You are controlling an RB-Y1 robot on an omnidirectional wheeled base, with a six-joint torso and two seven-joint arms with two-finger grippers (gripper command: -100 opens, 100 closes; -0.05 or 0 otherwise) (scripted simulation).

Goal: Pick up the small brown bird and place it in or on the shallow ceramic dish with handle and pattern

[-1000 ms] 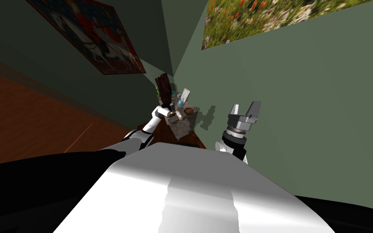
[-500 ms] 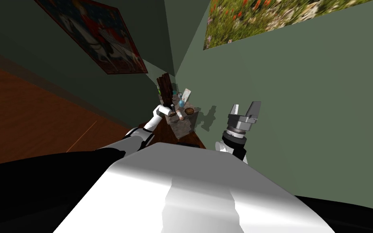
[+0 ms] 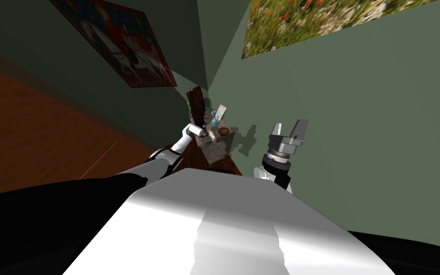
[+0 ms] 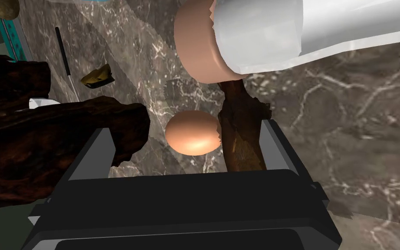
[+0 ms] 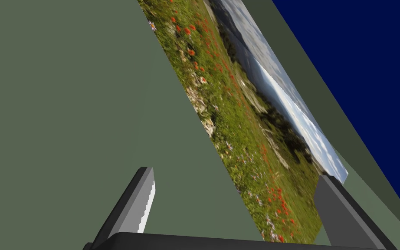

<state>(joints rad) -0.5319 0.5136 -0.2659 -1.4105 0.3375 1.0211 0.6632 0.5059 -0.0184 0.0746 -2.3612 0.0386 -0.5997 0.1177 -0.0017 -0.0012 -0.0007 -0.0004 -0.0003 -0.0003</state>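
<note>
Left wrist: bird (image 4: 240, 130) (brown) between fingers (image 4: 279, 147)

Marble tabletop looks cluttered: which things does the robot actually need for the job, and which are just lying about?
Needed: small brown bird, between the fingers of the open left gripper; round brown dish.
Lying about: dark driftwood, peach egg shape, white cylinder, thin black stick, small yellowish piece.

Right gripper (image 5: 236, 174) gapes (jaws spread wide apart).
</note>
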